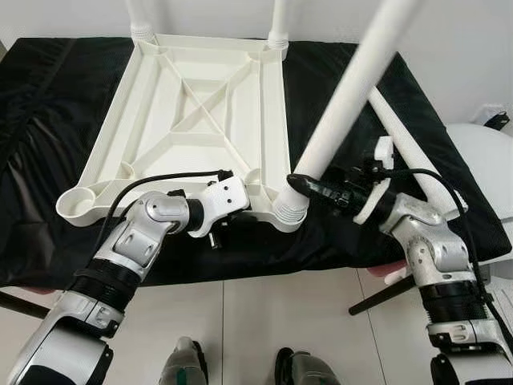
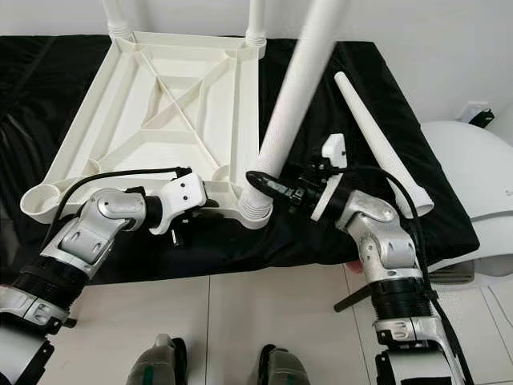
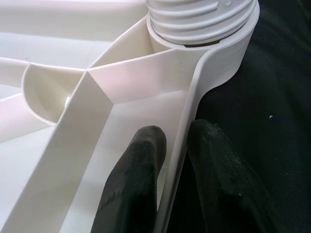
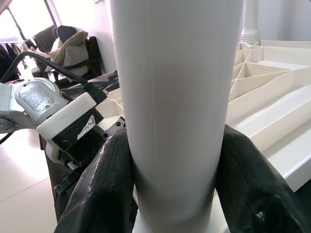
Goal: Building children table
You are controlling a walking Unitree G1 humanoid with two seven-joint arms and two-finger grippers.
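Observation:
A white plastic table top (image 1: 196, 104) lies upside down on a black cloth. Two white legs (image 1: 279, 20) stand in its far corners. A third leg (image 1: 353, 88) leans tilted, its threaded end (image 3: 201, 19) in the near right corner socket (image 1: 290, 210). My right gripper (image 1: 309, 186) is shut on this leg just above the socket, one finger (image 4: 104, 184) on each side. My left gripper (image 3: 175, 133) is shut on the table top's near rim, one finger inside and one outside. The near left socket (image 1: 80, 204) is empty. A fourth leg (image 1: 409, 148) lies loose on the cloth at the right.
The black cloth (image 1: 48, 96) covers a low surface whose near edge is just before me. A rounded white object (image 1: 481, 160) stands at the right. A dark rod (image 1: 381, 295) sticks out over the tiled floor under my right arm. My feet (image 1: 180, 365) are close below.

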